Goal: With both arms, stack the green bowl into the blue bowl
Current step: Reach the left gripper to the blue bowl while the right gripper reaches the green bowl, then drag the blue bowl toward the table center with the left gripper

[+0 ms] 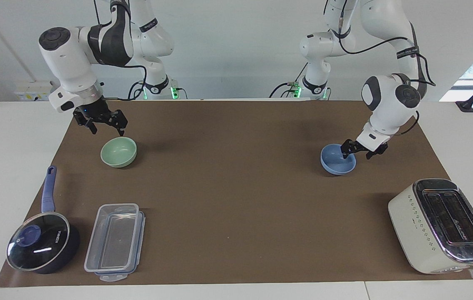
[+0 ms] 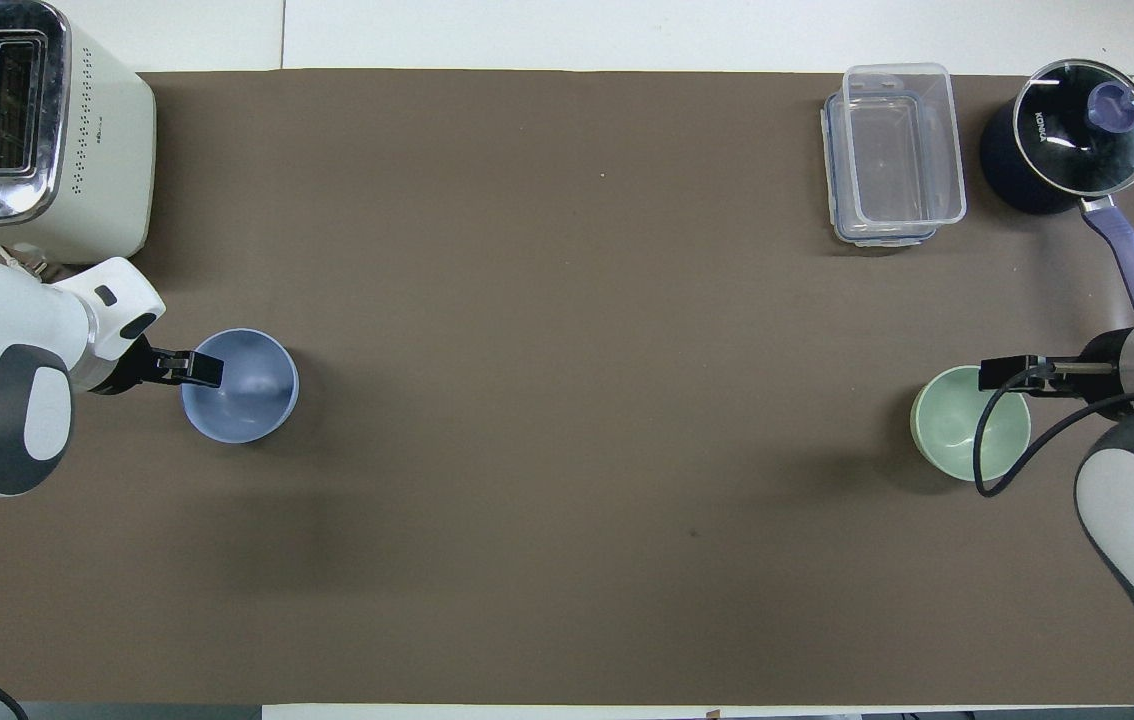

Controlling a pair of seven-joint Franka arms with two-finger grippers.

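Observation:
The green bowl [image 1: 118, 152] sits on the brown mat toward the right arm's end, also in the overhead view [image 2: 947, 432]. The blue bowl [image 1: 337, 165] sits toward the left arm's end, also in the overhead view [image 2: 249, 398]. Both stand upright and empty, far apart. My right gripper [image 1: 107, 130] is open and hovers well above the green bowl's rim nearest the robots [image 2: 995, 372]. My left gripper [image 1: 357, 153] is open and low at the blue bowl's rim, one finger inside and one outside [image 2: 199, 368].
A white toaster [image 1: 441, 225] stands farther from the robots than the blue bowl. A clear lidded container [image 1: 113, 241] and a dark blue saucepan with a glass lid [image 1: 40, 246] stand farther out than the green bowl. The mat [image 1: 236, 200] covers the table.

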